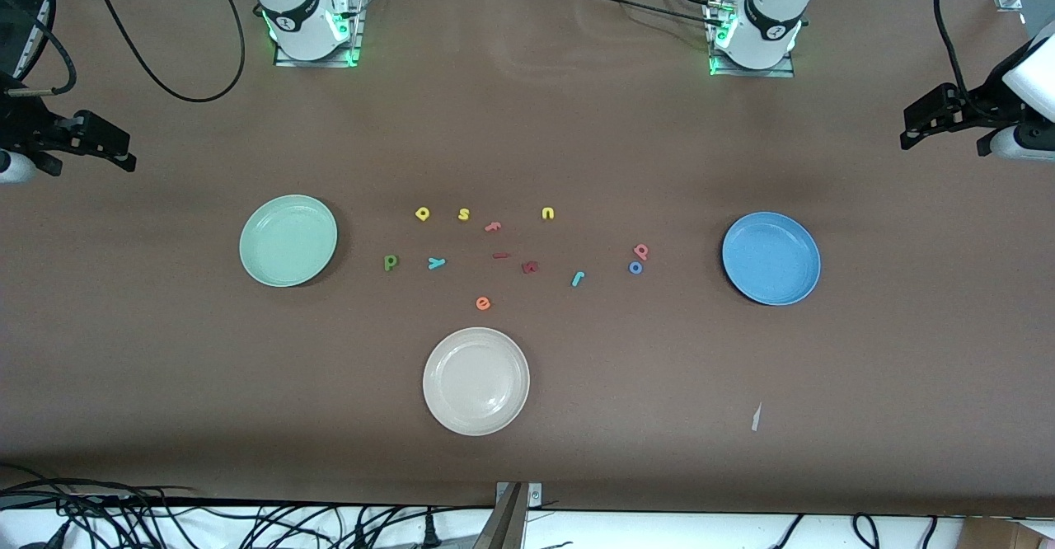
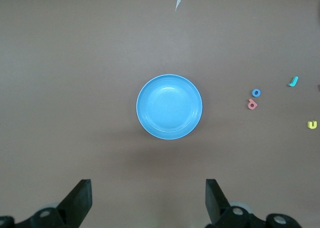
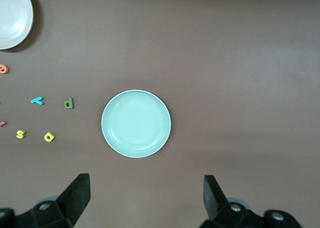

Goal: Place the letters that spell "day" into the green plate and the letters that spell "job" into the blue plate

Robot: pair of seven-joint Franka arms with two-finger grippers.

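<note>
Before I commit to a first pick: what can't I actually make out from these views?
- Dark red letters between the "y" and the "j": too small in the front view to read; neither wrist view shows them.
- Left tool and right tool: only the open fingertips show in the wrist views, the rest cut off by the frame edge.
- Pink letter: cut by the right wrist view's edge.

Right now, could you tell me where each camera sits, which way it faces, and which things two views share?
Front view: high across the table, facing both arm bases; sees the green plate, blue plate, white plate and scattered letters.
Left wrist view: looks straight down on the blue plate; open left claw shows.
Right wrist view: looks straight down on the green plate; open right claw shows.
Shared: each wrist view's plate also shows in front.
</note>
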